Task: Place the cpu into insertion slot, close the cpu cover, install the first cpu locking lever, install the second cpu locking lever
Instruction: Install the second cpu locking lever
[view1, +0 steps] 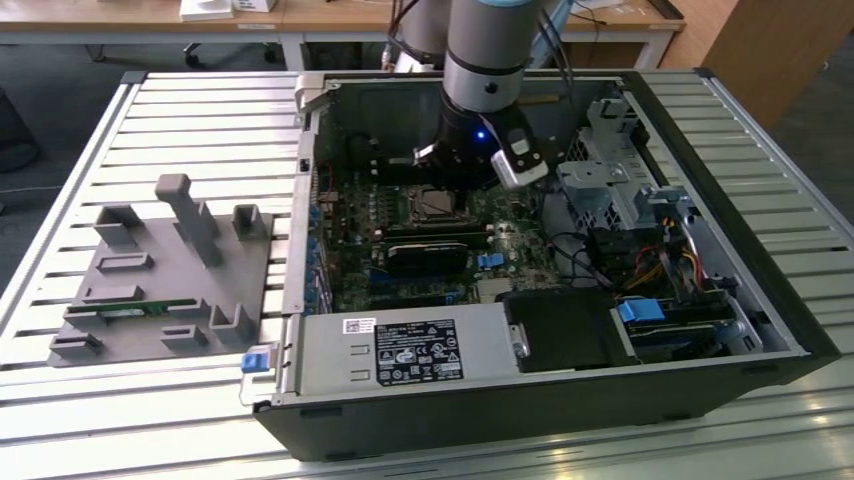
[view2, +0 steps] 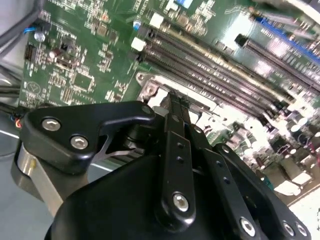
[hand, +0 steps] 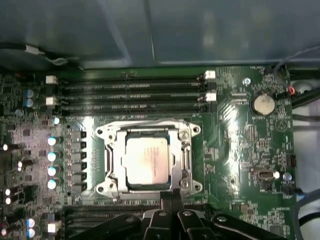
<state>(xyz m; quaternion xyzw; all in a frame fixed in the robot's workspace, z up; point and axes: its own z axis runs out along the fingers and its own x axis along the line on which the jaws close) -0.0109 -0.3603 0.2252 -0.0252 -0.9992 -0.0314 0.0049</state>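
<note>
– Cpu (hand: 146, 161) first: where is it?
– Lying flat in the insertion slot (view1: 430, 203), pale metal face up. In the exterior view that socket is on the far middle of the motherboard (hand: 235, 150), right under the arm.
– And the cpu cover (hand: 186, 159)?
– Its silvery frame looks to be down around the chip, with the face showing through the cut-out. I'd judge placing and covering done and the work now at the locking levers. I can't tell whether either lever is latched.
– The gripper (hand: 172, 194)?
– Its fingers are pressed together with nothing between them, tips at the near edge of the socket frame, touching or just above it. I can't say which.
– What does this step call for?
– In my judgement, a narrow, steady push on a thin lever, kept clear of the chip and the memory slots (hand: 130, 90) just beyond the socket.
– Anything else around?
– A grey fixture tray (view1: 160, 280) lies outside the computer case (view1: 747, 200), on the exterior view's left.
</note>
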